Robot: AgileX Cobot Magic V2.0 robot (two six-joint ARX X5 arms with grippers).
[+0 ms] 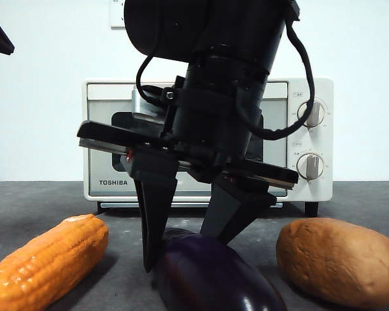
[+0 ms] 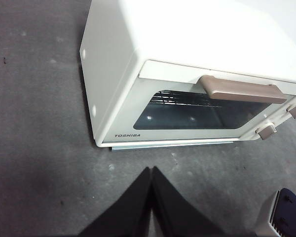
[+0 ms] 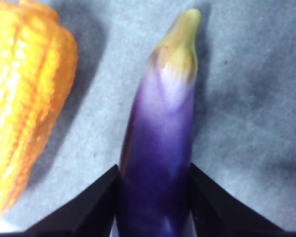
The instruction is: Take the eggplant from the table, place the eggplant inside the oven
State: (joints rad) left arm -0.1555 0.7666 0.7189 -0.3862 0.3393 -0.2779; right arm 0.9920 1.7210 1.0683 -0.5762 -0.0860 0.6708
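The right tool [image 1: 185,249] straddles the eggplant [image 3: 160,163], which lies on the bench [image 2: 34,148] between corn [image 1: 45,265] and sweet potato [image 1: 337,259]; its jaws flank the body, apparently touching, so whether the grip is firm cannot be told. The step in hand is the grasp. The next move calls for a firm squeeze and lift, while the oven [image 2: 118,89] door appears shut and the left tool [image 2: 152,207], jaws together and empty, waits before it.

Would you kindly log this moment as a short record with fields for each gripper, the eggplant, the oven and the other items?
right gripper: jaws down either side of the eggplant, which lies on the table
left gripper: jaws together, empty, above the table before the oven
oven door: closed
corn cob: beside the eggplant
sweet potato: on its other side
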